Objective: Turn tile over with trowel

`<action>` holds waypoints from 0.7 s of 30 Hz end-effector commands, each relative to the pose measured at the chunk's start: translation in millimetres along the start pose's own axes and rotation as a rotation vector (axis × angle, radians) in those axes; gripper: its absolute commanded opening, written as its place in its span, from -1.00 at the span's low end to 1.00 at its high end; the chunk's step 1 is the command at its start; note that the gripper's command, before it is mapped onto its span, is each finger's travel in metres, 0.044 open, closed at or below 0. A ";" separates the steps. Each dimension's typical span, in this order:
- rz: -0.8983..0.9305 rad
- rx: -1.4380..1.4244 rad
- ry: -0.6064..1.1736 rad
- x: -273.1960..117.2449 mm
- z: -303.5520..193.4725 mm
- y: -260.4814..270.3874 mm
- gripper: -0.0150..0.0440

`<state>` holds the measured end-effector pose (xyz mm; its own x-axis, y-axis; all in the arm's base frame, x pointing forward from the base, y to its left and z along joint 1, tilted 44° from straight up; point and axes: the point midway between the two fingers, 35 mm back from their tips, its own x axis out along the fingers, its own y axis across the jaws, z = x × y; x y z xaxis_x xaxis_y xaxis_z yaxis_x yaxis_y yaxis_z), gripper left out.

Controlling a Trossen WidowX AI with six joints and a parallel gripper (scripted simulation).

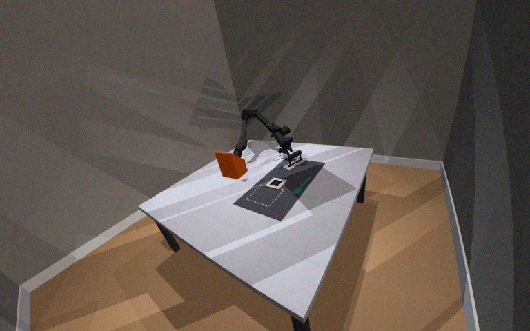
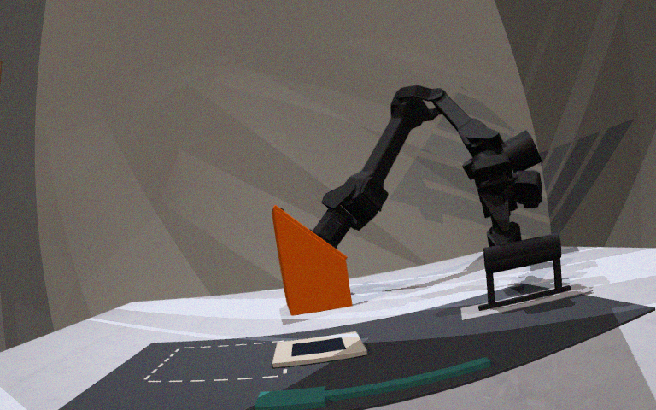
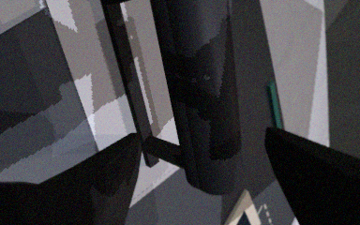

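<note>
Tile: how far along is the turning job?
Nothing looks finished: the tile shows its dark mark upward, mostly outside the dashed outline. The open gripper is at the black-handled trowel. Gripping, flipping, setting down and clearing remain.

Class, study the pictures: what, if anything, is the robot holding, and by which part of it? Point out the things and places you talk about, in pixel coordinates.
Nothing is held. The jaws stand open, with a gap showing on either side of the black cylindrical handle [image 1: 295, 154] [image 2: 523, 254] [image 3: 206, 103] in the wrist view.
</note>
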<state>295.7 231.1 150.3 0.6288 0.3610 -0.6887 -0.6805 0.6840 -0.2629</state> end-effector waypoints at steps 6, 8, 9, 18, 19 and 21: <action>-0.043 -0.117 -0.024 -4.5 -0.7 -0.6 0.53; -0.043 -0.117 -0.024 -3.5 -0.6 -0.7 0.53; -0.043 -0.117 -0.024 -2.2 -0.4 -0.7 0.53; -0.044 -0.117 -0.023 12.2 0.8 -1.4 0.53; -0.044 -0.117 -0.023 13.8 0.8 -1.5 0.53; -0.044 -0.117 -0.022 17.0 0.7 -1.7 0.53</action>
<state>304.7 234.8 144.4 0.6700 0.3487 -0.6553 -0.6868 0.6262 -0.3690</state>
